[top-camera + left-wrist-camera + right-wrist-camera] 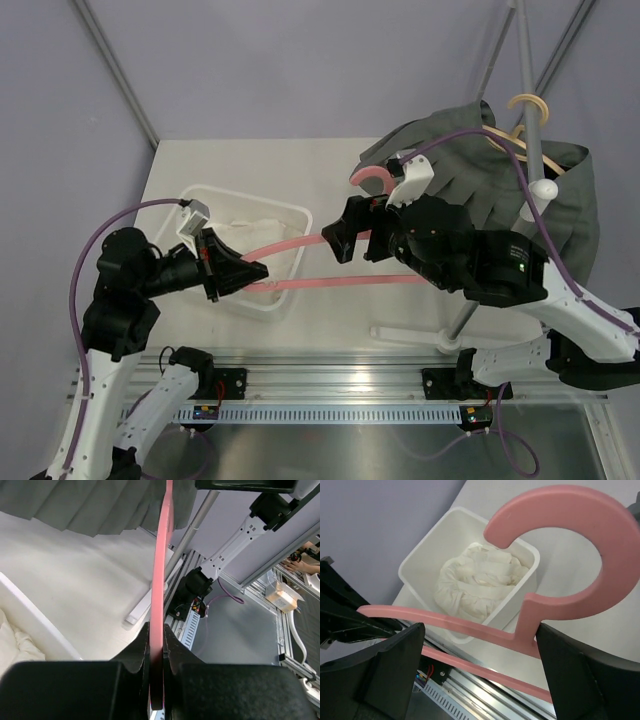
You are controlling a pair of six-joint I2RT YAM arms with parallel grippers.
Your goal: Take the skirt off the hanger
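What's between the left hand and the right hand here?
The hanger spans from left hand to right hand, over the bin corner; seen in the top view.

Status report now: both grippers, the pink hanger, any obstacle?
Left gripper shut on pink hanger. Right gripper open, jaws astride its neck. Hanger bare; white cloth in bin. Grey pleated garment hangs at far right.
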